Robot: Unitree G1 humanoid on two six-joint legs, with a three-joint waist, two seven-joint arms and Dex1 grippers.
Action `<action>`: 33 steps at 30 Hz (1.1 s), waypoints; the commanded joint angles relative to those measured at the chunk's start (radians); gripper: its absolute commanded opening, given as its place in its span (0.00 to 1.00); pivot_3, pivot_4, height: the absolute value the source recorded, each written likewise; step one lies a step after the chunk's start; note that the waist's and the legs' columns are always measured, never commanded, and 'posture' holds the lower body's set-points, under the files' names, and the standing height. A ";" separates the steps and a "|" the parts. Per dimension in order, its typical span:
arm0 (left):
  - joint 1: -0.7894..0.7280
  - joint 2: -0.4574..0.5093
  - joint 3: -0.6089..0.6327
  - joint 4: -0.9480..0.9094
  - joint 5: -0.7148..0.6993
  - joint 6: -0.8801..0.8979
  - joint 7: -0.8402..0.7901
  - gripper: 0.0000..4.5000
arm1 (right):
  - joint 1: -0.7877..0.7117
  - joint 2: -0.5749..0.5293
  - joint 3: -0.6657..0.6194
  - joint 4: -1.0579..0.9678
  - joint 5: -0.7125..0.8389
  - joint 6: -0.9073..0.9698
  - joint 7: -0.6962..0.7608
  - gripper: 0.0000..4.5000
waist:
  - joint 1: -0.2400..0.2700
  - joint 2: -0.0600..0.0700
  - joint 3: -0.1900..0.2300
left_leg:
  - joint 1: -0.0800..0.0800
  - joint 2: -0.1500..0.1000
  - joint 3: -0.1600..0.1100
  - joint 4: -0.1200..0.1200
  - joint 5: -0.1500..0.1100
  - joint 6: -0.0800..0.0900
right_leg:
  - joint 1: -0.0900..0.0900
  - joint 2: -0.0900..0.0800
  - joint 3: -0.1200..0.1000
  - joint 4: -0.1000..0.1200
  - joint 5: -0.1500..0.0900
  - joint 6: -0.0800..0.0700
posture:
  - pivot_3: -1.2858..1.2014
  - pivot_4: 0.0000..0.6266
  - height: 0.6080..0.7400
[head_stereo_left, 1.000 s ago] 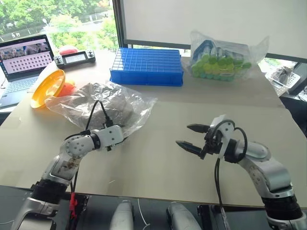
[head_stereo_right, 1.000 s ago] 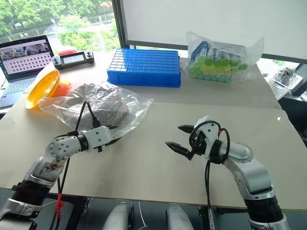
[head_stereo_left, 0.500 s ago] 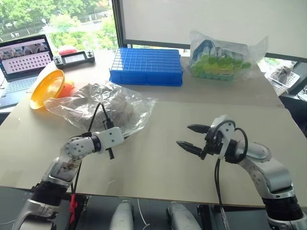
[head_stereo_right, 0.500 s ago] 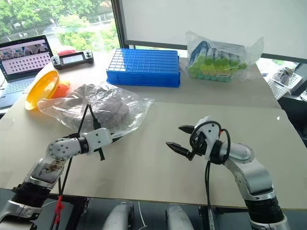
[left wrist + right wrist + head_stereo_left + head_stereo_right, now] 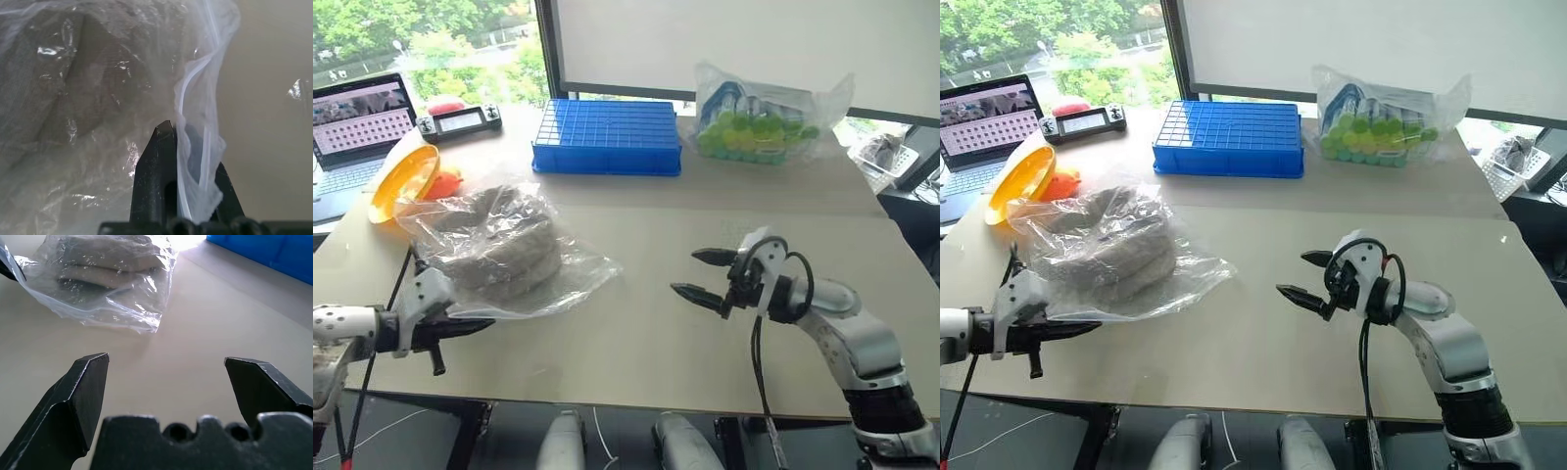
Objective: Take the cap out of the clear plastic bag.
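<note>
My left gripper has its jaws clamped together on a corner of the crinkly, transparent thin-film plastic bag, at the near left edge of the pale beige desk. The soft grey fabric cap lies inside that bag, which rests on the desk between the tilted yellow-orange plastic plate and my right gripper. The cap looks folded or crumpled, though the glare of the film makes that hard to judge. My right jaws stand wide apart, holding nothing, well clear of the bag.
</note>
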 commanded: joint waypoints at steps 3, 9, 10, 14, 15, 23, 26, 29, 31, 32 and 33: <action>-0.020 -0.031 0.041 0.055 0.020 -0.097 0.047 0.13 | -0.041 0.007 0.005 0.019 -0.006 -0.037 0.029 1.00 | 0.002 0.000 0.000 | -0.001 0.000 0.000 0.000 0.000 0.000 | 0.000 0.000 0.000 0.000 0.001 -0.001 | 0.52 0.24 0.80; 0.003 -0.012 0.077 -0.005 -0.050 0.008 0.018 0.56 | -0.050 0.010 0.005 0.029 -0.013 -0.037 0.042 1.00 | 0.001 0.000 0.000 | -0.001 0.000 0.000 0.000 0.000 0.000 | -0.001 0.000 0.000 0.000 0.001 -0.002 | 0.52 0.24 0.80; 0.032 0.024 0.101 -0.036 -0.111 0.096 -0.042 0.66 | -0.052 0.010 0.006 0.033 -0.014 -0.038 0.044 1.00 | 0.000 0.000 0.000 | -0.001 0.000 0.000 0.000 0.000 0.000 | -0.001 0.000 0.000 0.000 0.001 -0.002 | 0.52 0.24 0.80; 0.091 0.126 0.197 -0.082 -0.275 0.310 -0.199 0.90 | -0.066 0.015 0.013 0.054 -0.020 -0.044 0.050 1.00 | -0.006 -0.001 0.001 | -0.001 0.001 0.000 -0.001 0.000 0.000 | -0.002 0.000 0.000 0.000 0.001 -0.002 | 0.52 0.24 0.80; 0.080 0.137 0.214 -0.077 -0.299 0.340 -0.208 0.90 | -0.070 0.016 0.014 0.058 -0.021 -0.046 0.051 1.00 | -0.006 -0.001 0.001 | -0.001 0.001 0.000 -0.001 0.000 0.000 | -0.002 0.000 0.000 0.001 0.001 -0.001 | 0.52 0.24 0.80; -0.083 0.157 0.278 -0.033 -0.446 0.502 -0.211 0.90 | -0.078 0.017 0.009 0.068 -0.027 -0.049 0.061 1.00 | -0.002 0.000 0.001 | -0.001 0.001 0.000 -0.001 0.000 0.000 | -0.001 0.000 -0.001 0.000 -0.001 0.000 | 0.52 0.24 0.80; -0.133 0.140 0.175 -0.139 -0.383 0.455 -0.147 0.90 | -0.068 0.011 0.002 0.056 -0.026 -0.044 0.060 1.00 | -0.002 0.000 0.001 | -0.001 0.001 0.000 -0.001 0.000 0.000 | -0.002 0.000 -0.001 0.000 -0.001 0.000 | 0.52 0.24 0.80; -0.171 0.116 0.101 -0.203 -0.344 0.431 -0.092 0.90 | -0.063 0.008 -0.002 0.047 -0.023 -0.039 0.058 1.00 | -0.001 0.000 0.001 | -0.001 0.001 0.000 -0.001 0.000 0.000 | -0.001 0.000 -0.001 0.000 0.000 -0.001 | 0.52 0.24 0.80; -0.197 0.103 0.072 -0.244 -0.357 0.441 -0.079 0.90 | -0.060 0.006 -0.005 0.041 -0.024 -0.035 0.052 1.00 | -0.001 0.000 0.001 | -0.001 0.001 0.000 -0.001 0.000 0.000 | -0.001 0.000 -0.001 0.000 0.001 -0.002 | 0.52 0.24 0.80; -0.201 0.103 0.051 -0.264 -0.343 0.430 -0.073 0.90 | -0.058 0.005 -0.006 0.038 -0.025 -0.034 0.050 1.00 | -0.002 0.000 0.001 | -0.001 0.001 0.000 -0.001 0.000 0.000 | -0.001 0.000 -0.001 0.000 0.001 -0.002 | 0.52 0.24 0.80; -0.207 0.103 0.024 -0.276 -0.313 0.411 -0.055 0.90 | -0.055 0.003 -0.008 0.035 -0.024 -0.033 0.049 1.00 | -0.004 0.000 0.001 | -0.001 0.001 0.000 -0.001 0.000 0.000 | -0.002 0.000 -0.001 0.000 0.001 -0.002 | 0.52 0.24 0.80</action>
